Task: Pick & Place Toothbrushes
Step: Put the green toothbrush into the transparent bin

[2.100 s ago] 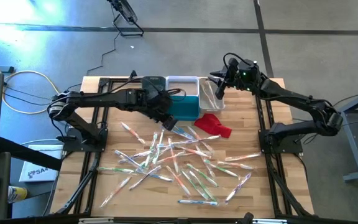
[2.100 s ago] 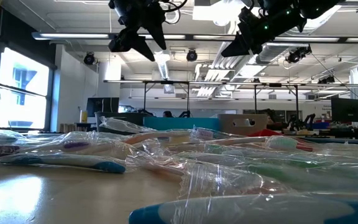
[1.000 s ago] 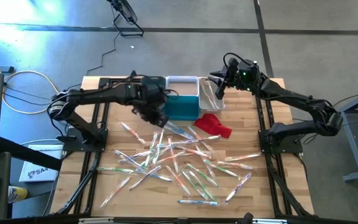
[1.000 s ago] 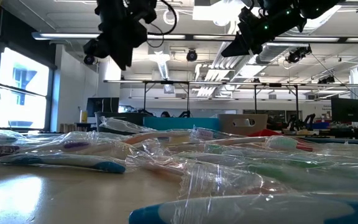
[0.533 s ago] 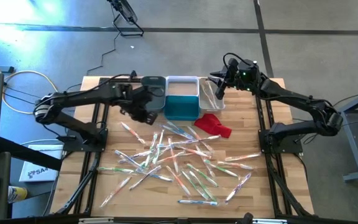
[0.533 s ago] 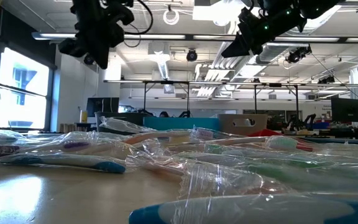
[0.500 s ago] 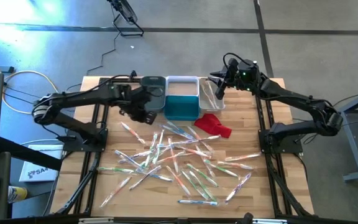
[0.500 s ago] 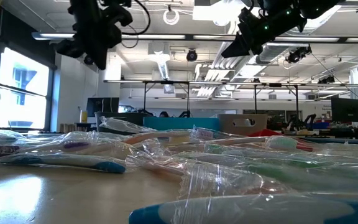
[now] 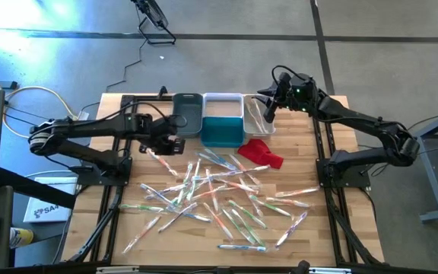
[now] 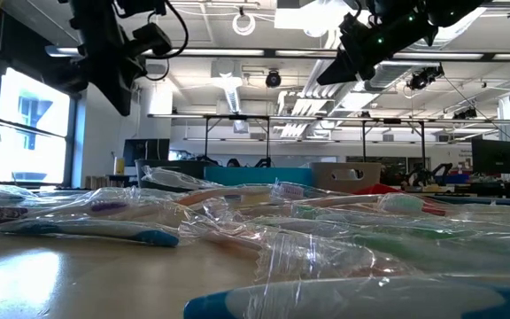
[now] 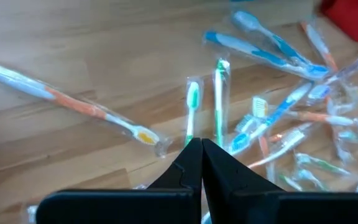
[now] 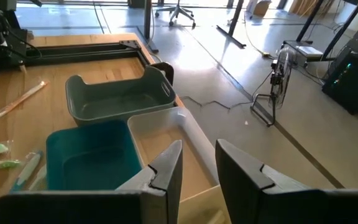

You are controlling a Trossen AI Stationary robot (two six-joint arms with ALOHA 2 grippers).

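Left gripper closed (empty), right gripper parted, four bins, dozens of toothbrushes.

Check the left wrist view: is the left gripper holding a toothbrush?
No, the left gripper is shut with nothing between its fingers; the toothbrushes lie on the table below.

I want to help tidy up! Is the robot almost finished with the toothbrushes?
Not nearly. The grey bin and teal bin look empty. Nothing is in hand: the left gripper is shut on nothing, the right gripper open. Most of the toothbrushes lie on the table; a couple are in the right-hand bin.
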